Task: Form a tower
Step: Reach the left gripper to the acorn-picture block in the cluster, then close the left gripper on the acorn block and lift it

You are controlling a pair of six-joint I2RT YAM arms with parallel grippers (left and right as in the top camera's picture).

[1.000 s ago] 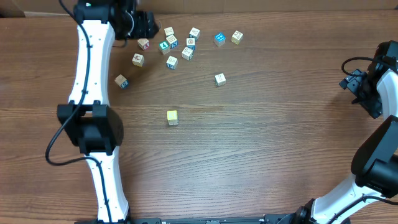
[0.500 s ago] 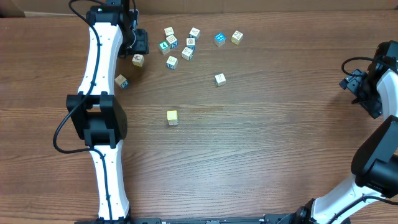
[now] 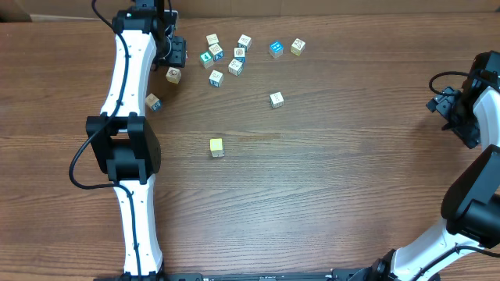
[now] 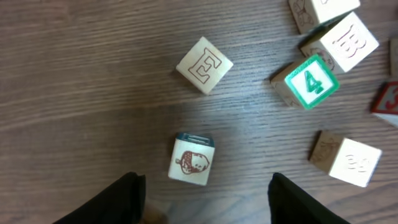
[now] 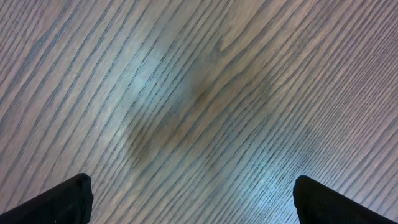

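- Wooden and pale on top: found the tower [image 3: 216,147] standing alone near the middle of the table [image 3: 336,203], well apart from the loose cubes [image 3: 235,67]; could not tell its height from above.
- Saw no shift in it over the last second, so judged nothing added yet.
- Left those cubes scattered near the far edge, left of centre; lost sight of one reddish cube at the cluster's left end, probably covered now by the left arm [image 3: 125,94].
- Swung the left gripper [image 4: 206,194] over that left end within the last second; held the jaws about half spread, gripping nothing.
- Lined up on the acorn cube [image 4: 191,160], lying flat just ahead of the gap between the fingers [image 4: 124,199] and touched by neither.
- Judged this the reach for the next piece: pick not yet made, carry to the tower not begun.
- Hovered near the E cube [image 4: 204,65] and the green 4 cube [image 4: 308,84], clear of both.
- Kept the right gripper [image 5: 199,202] over bare wood by the right edge, unmoved, jaws at their widest and empty.
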